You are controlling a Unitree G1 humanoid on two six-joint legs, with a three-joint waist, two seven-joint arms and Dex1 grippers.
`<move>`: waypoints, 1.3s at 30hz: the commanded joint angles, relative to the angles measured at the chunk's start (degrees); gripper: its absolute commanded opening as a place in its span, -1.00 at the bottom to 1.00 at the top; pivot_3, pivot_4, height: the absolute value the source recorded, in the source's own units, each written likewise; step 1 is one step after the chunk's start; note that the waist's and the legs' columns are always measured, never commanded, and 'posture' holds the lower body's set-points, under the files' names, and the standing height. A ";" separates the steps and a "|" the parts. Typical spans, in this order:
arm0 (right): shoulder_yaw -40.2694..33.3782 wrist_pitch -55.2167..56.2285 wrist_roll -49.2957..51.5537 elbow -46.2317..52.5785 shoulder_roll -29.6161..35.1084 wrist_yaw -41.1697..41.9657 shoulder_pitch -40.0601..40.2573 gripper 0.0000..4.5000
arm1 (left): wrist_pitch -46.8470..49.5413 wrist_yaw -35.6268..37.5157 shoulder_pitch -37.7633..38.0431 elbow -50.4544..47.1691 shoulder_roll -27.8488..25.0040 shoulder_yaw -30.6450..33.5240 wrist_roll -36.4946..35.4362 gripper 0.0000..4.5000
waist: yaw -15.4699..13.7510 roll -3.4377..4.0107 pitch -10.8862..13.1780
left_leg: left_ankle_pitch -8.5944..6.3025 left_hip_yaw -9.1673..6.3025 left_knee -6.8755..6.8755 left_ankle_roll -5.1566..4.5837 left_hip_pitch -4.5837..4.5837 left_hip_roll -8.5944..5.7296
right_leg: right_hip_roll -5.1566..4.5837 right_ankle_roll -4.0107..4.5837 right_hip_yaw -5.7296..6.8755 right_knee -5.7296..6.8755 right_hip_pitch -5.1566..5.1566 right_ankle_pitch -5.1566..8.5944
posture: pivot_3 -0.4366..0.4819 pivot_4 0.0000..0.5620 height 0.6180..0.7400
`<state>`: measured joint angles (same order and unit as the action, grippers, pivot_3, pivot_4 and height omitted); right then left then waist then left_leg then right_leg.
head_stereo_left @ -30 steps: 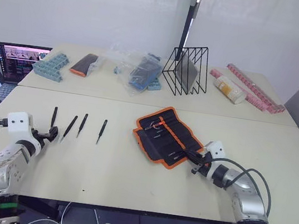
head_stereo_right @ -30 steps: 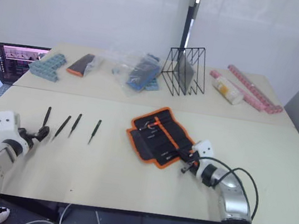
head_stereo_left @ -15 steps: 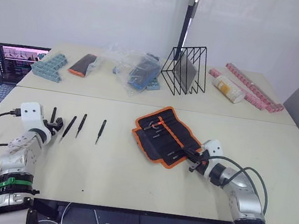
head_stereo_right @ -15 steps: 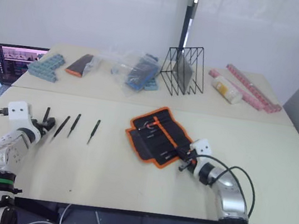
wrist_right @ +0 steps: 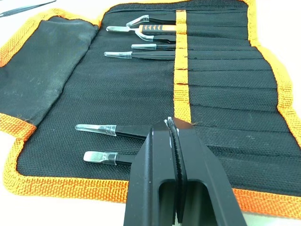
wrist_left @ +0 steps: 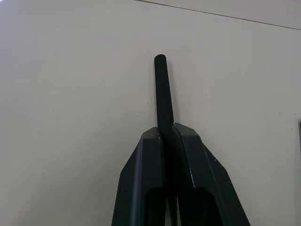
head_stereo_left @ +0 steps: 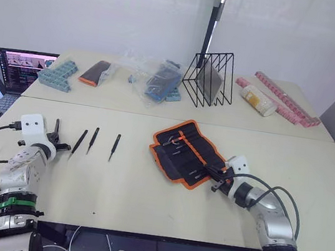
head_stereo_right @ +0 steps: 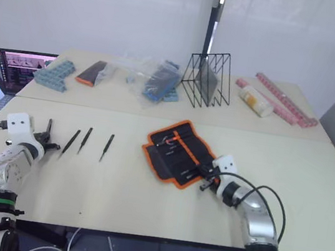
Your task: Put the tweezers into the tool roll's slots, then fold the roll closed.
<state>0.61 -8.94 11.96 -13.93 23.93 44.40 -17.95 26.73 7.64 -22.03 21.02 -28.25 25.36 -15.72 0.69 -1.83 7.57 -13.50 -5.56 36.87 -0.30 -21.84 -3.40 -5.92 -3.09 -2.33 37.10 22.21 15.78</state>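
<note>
Left gripper [wrist_left: 168, 134] clamped on one of the tweezers [wrist_left: 162, 94], at table's [head_stereo_left: 144, 198] left edge. Three more tweezers [head_stereo_left: 94, 140] lying loose just beside it on the tabletop. Tool roll [head_stereo_left: 187, 152] spread open mid-table, several tools in slots [wrist_right: 221, 82]. Right gripper [wrist_right: 175, 134] closed, empty, at roll's near edge.

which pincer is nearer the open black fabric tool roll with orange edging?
Right. The right pincer, fingers shut, sits over the black fabric tool roll at its near edge. The left pincer is far across the table, shut on a slim black tweezer.
</note>
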 commanded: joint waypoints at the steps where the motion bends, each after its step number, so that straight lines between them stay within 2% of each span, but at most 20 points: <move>1: 0.61 -0.14 -1.07 -1.86 -0.23 -0.66 0.16 -1.00 | -1.96 1.00 0.93 -1.65 -2.72 1.13 0.49 -0.99 | 0.13 0.00 0.00 | 0.00 0.00 0.00 0.00 -0.03 0.03 | 0.04 0.00 -0.01 0.00 0.03 0.00 | -0.05 -0.47 0.99; 7: -1.04 0.98 0.31 -1.25 -1.01 -1.96 -0.34 -1.00 | -4.16 6.29 1.30 -7.38 -5.72 -1.31 0.00 -0.99 | -0.05 0.03 0.03 | 0.01 0.00 0.00 0.02 -0.10 0.04 | 0.03 0.01 -0.01 -0.01 0.06 -0.01 | -0.05 -0.47 0.99; 10: -0.92 0.74 -0.46 0.28 -0.36 -2.42 -0.52 -1.00 | -4.36 10.47 0.95 -13.14 -7.32 -5.59 0.88 -0.99 | -0.27 0.06 0.08 | 0.02 -0.01 0.00 0.04 -0.16 -0.02 | -0.06 0.01 0.01 -0.02 0.08 -0.01 | -0.05 -0.47 0.99; 14: -1.24 -0.20 -0.13 1.48 -0.30 -2.98 -0.97 -1.00 | -1.30 16.83 -0.57 -20.31 -8.30 -10.17 -1.56 -0.99 | -0.31 0.24 0.19 | 0.02 -0.01 0.00 0.04 -0.25 -0.08 | -0.11 0.01 0.01 -0.03 0.14 -0.01 | -0.05 -0.47 0.99; 18: -1.70 0.31 -0.49 1.21 -0.23 -4.01 -0.96 -1.00 | 7.64 24.05 -2.77 -29.25 -9.24 -19.00 -4.18 -0.99 | -0.08 0.32 0.24 | 0.02 -0.01 -0.01 0.03 -0.37 -0.07 | -0.06 0.01 0.01 -0.02 0.24 0.00 | -0.05 -0.47 0.99; 23: -1.65 0.35 -0.42 1.44 -0.17 -4.48 -0.32 -1.00 | 18.16 27.94 -8.50 -33.64 -7.86 -24.31 -8.87 -0.99 | 0.00 0.35 0.29 | 0.03 0.00 -0.01 0.02 -0.40 -0.04 | 0.03 0.00 0.01 -0.01 0.26 0.00 | -0.05 -0.47 0.99; 24: -1.51 0.38 -0.59 1.51 -0.15 -4.54 -0.10 -1.00 | 21.89 28.32 -10.46 -33.81 -7.46 -25.47 -10.04 -0.99 | -0.01 0.35 0.30 | 0.03 -0.01 0.00 0.02 -0.40 -0.02 | 0.08 0.00 0.02 0.00 0.26 0.00 | -0.05 -0.47 0.99; 27: -1.57 0.24 -0.72 1.90 -0.20 -5.01 0.29 -1.00 | 25.79 29.61 -14.69 -34.32 -8.38 -31.91 -7.63 -0.99 | 0.01 0.35 0.30 | 0.03 0.00 0.00 0.02 -0.38 -0.03 | 0.09 -0.01 0.02 -0.01 0.22 0.00 | -0.05 -0.47 0.99; 32: -2.21 -0.72 0.14 5.41 -0.63 -6.31 1.33 -1.00 | 35.81 29.79 -24.57 -31.39 -5.39 -40.12 -6.62 -0.99 | 0.00 0.35 0.36 | 0.04 0.00 0.03 0.02 -0.39 -0.06 | 0.10 -0.02 0.02 -0.02 0.21 0.01 | -0.05 -0.47 0.99; 34: -1.90 -1.34 -0.16 6.37 -0.56 -6.71 1.62 -1.00 | 36.81 29.99 -27.24 -29.91 -4.54 -42.81 -5.33 -0.99 | 0.06 0.38 0.42 | 0.04 -0.01 0.06 0.01 -0.40 -0.04 | 0.16 -0.02 0.02 0.00 0.22 0.01 | -0.05 -0.47 0.99; 37: -0.70 -1.95 -1.66 6.85 -0.62 -7.63 1.94 -1.00 | 41.00 31.05 -30.94 -24.20 -1.12 -43.28 -6.91 -0.99 | 0.12 0.43 0.45 | 0.04 0.00 0.05 0.01 -0.40 -0.02 | 0.19 -0.03 0.01 0.00 0.22 0.01 | -0.05 -0.47 0.99; 39: -0.55 -2.12 -1.74 7.24 -1.03 -8.15 2.09 -1.00 | 39.88 31.47 -32.48 -21.60 0.11 -45.19 -5.43 -0.99 | 0.14 0.43 0.46 | 0.04 -0.01 0.05 0.01 -0.39 -0.01 | 0.22 -0.03 0.02 0.00 0.23 0.02 | -0.05 -0.47 0.99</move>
<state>0.16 -10.62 10.78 -8.21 22.88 37.10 -16.28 66.89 38.53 -52.85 -1.56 -28.46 -19.22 -22.13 0.83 -1.40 8.03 -13.45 -5.56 36.93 -0.29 -22.23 -3.41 -5.68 -3.12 -2.32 37.10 22.44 15.79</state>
